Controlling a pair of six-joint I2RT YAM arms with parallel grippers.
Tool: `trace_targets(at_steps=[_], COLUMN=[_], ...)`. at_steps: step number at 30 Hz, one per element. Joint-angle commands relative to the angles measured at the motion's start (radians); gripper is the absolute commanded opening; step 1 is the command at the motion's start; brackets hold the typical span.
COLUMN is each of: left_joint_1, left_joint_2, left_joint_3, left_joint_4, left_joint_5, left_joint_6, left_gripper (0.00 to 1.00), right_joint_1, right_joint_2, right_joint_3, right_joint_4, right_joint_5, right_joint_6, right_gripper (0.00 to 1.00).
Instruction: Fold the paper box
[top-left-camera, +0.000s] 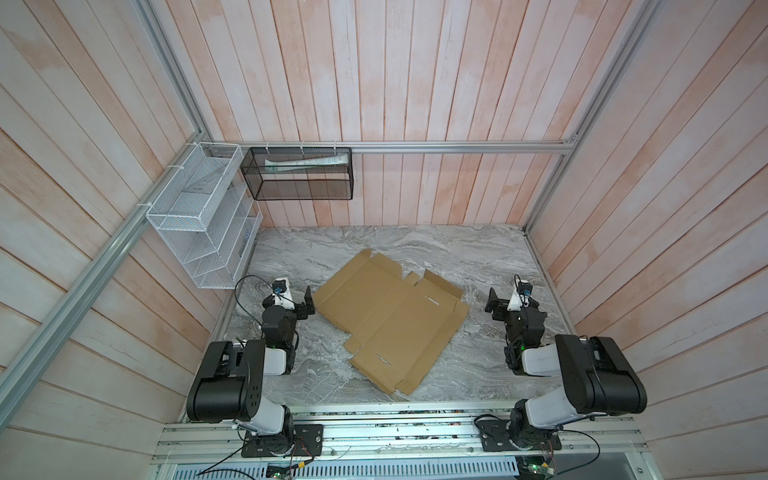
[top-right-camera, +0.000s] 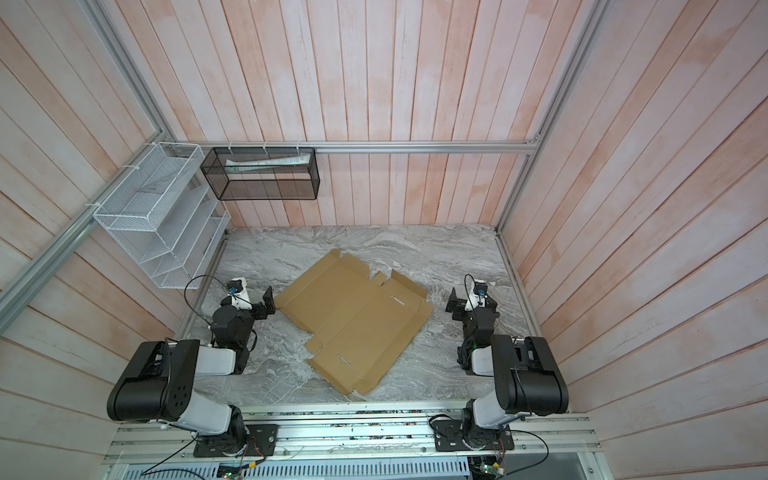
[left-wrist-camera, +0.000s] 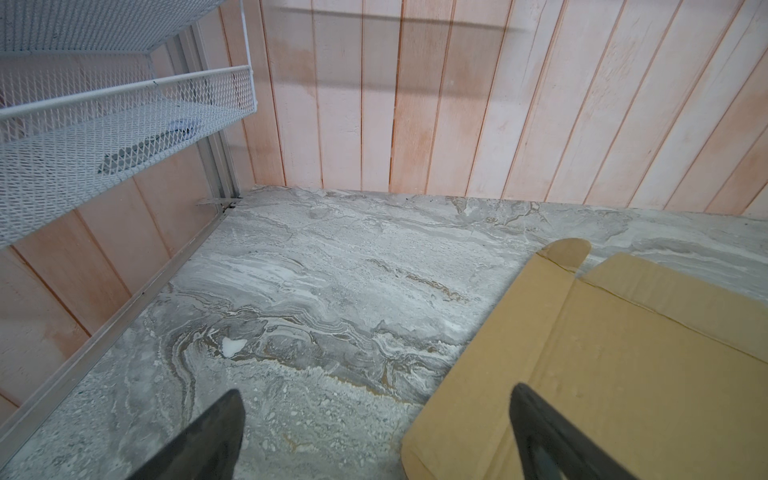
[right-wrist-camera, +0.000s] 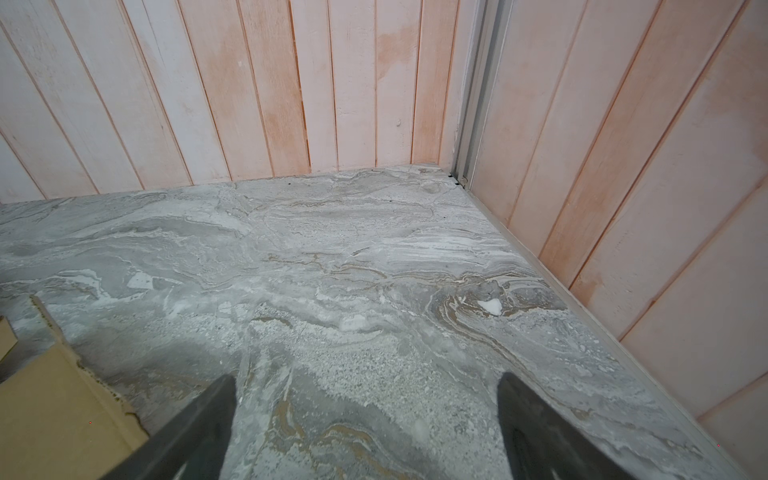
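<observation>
On the left, the left claw is hovering low over the desk. Its jaws are standing wide apart and are holding nothing. It is sitting just beside the left corner of the box; whether it is touching, I cannot tell.

In the middle, the box is lying flat and unfolded on the desk, turned at an angle, with its flaps and tabs spreading out around the panels.

On the right, the right claw is also hovering with jaws wide apart and empty, near the right edge of the box but apart from it.

The cardboard is probably light and stiff, bending only along its creases, and it is likely sliding easily on the smooth desk. Lying flat, it is giving little to pinch from above. The flap near the right claw seems to be lifting a little, so a free flap edge is the better place to hold, while the other claw can press a panel down.
</observation>
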Motion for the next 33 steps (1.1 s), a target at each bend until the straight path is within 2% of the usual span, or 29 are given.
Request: trace_targets(at_steps=[1,27,31,33], left_joint_1=[-0.004,-0.004,-0.004,-0.004], left_joint_2=[0.003,-0.002,-0.057,-0.114], left_joint_3=[0.014,-0.001,-0.013,0.011], left_joint_4=[-0.013,0.008,-0.009,-0.098], left_joint_5=[-0.005,0.006,0.015,0.015], left_joint_6=[-0.001,0.003,0.009,0.009], left_gripper=[1.0,1.0,1.0,1.0], right_joint_1=[0.004,0.005,0.005,0.004], right_joint_2=[-0.002,-0.003,-0.003,-0.015], right_joint_3=[0.017,0.017,0.015,0.02], right_joint_4=[-0.008,-0.005,-0.003,0.012], right_joint_5=[0.015,0.014,0.013,0.018], right_joint_6=[-0.013,-0.013,-0.013,-0.001], right_gripper=[0.98,0.98,0.98,0.98])
